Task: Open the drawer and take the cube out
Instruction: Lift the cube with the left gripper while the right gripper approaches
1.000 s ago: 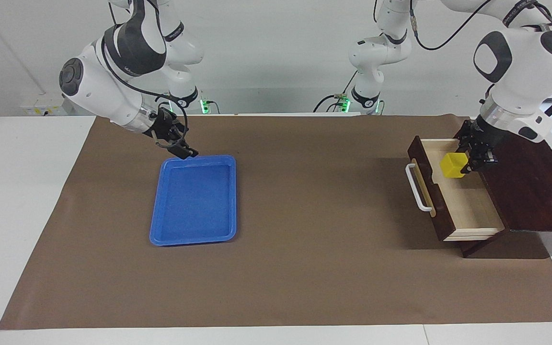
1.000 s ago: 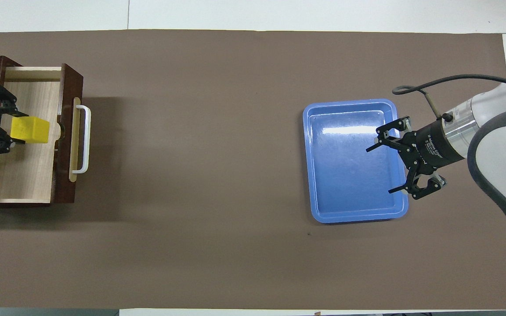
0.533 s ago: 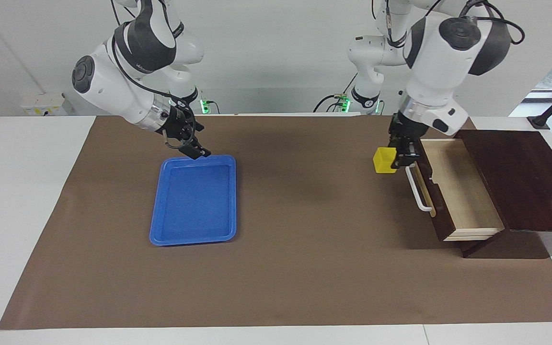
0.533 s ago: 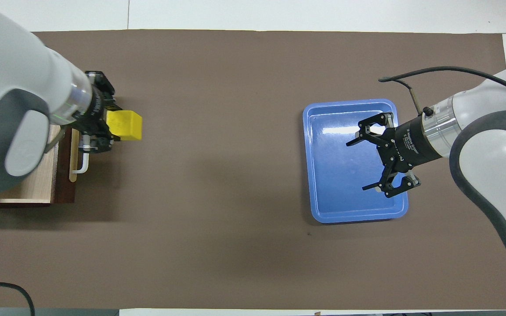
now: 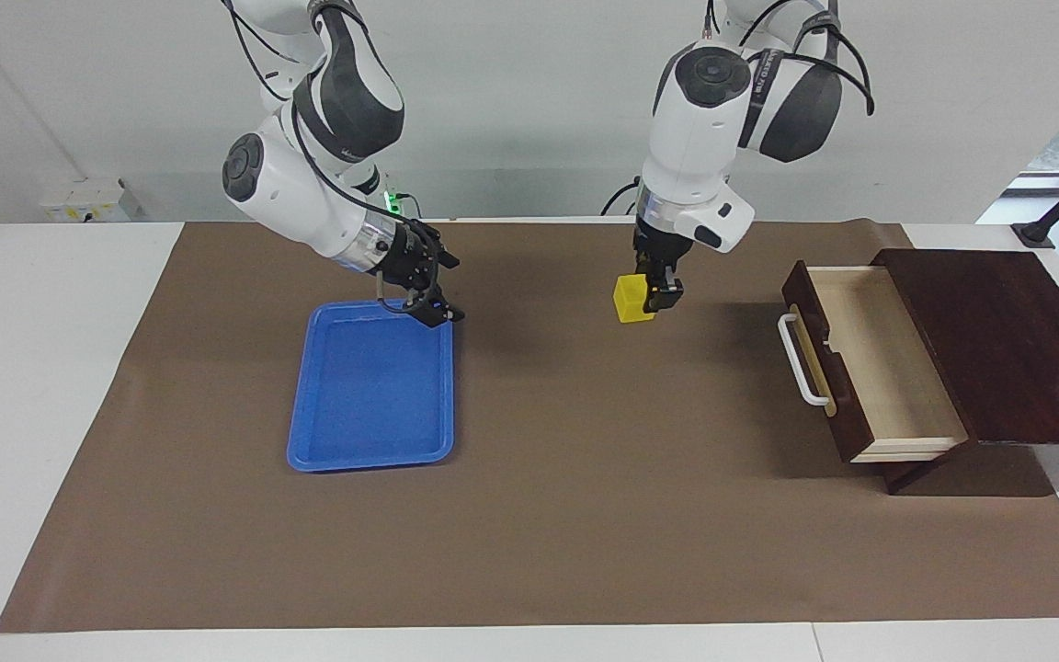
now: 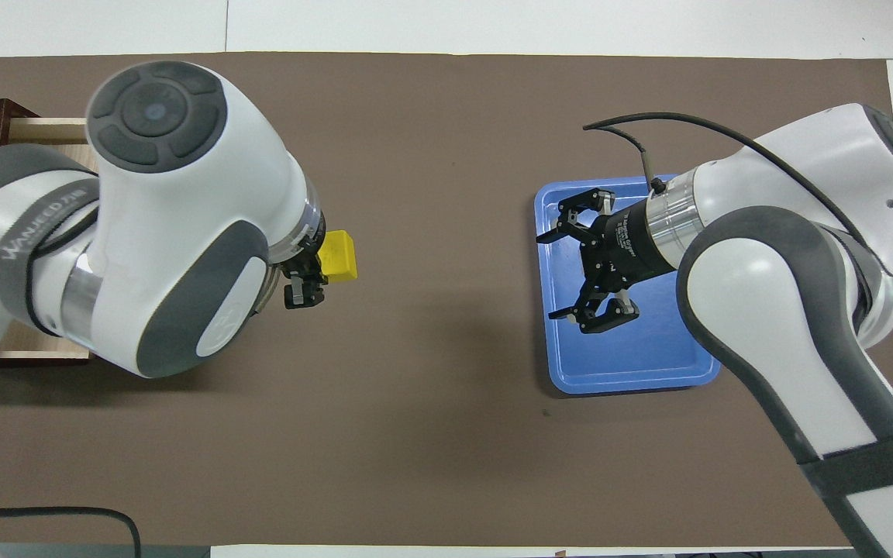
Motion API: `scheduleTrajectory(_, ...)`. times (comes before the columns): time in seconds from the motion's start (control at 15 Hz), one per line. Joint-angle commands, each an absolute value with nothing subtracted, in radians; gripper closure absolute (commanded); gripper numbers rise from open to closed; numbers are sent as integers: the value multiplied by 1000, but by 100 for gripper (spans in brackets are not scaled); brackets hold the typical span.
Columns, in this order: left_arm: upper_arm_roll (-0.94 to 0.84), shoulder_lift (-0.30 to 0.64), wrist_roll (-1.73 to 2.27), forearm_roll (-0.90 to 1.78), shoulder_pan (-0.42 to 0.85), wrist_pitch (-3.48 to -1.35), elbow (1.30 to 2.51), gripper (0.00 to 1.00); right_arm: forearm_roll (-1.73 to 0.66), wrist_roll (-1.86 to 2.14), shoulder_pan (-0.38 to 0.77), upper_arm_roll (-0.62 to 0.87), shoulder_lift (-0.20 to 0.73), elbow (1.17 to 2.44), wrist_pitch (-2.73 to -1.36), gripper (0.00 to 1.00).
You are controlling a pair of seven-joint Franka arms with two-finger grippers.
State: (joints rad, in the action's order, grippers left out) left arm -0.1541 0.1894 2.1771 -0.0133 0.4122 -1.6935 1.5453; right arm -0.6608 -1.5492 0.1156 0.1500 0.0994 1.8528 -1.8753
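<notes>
Since the earlier frame, the small yellow cube (image 5: 632, 300) is carried clear of the open dark wooden drawer (image 5: 870, 368), clamped in the left pincer (image 5: 654, 296) over the counter (image 5: 585, 515); the right pincer (image 5: 427, 302) waits spread over the blue plastic tray (image 5: 370, 455). Next, a handover or set-down is called for.

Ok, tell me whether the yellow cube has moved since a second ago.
Yes. The cube, held in the left gripper, has left the open drawer and travelled over the mat toward the blue tray.
</notes>
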Motion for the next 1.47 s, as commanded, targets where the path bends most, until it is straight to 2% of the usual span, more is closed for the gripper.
scheduleTrajectory(0.0,-135,235,2246,5,452,-1710,1519,100,-703,-1569,161,149,120,1845,-1954,0)
scheduleTrajectory(0.4,-135,238,2281,32,465,-1724,1517,100,-777,-1499,222,150,173,1852,-2035,0)
scheduleTrajectory(0.53,-135,238,2281,34,465,-1724,1519,100,-808,-1448,244,150,224,1829,-2040,0)
scheduleTrajectory(0.87,-137,238,2281,34,466,-1723,1517,100,-816,-1453,291,149,386,1640,-2055,0)
scheduleTrajectory(1.07,-135,236,2281,47,483,-1724,1517,100,-816,-1456,343,149,393,1631,-2114,0)
scheduleTrajectory(1.4,-135,238,2289,48,483,-1724,1519,100,-815,-1468,354,149,391,1629,-2071,0)
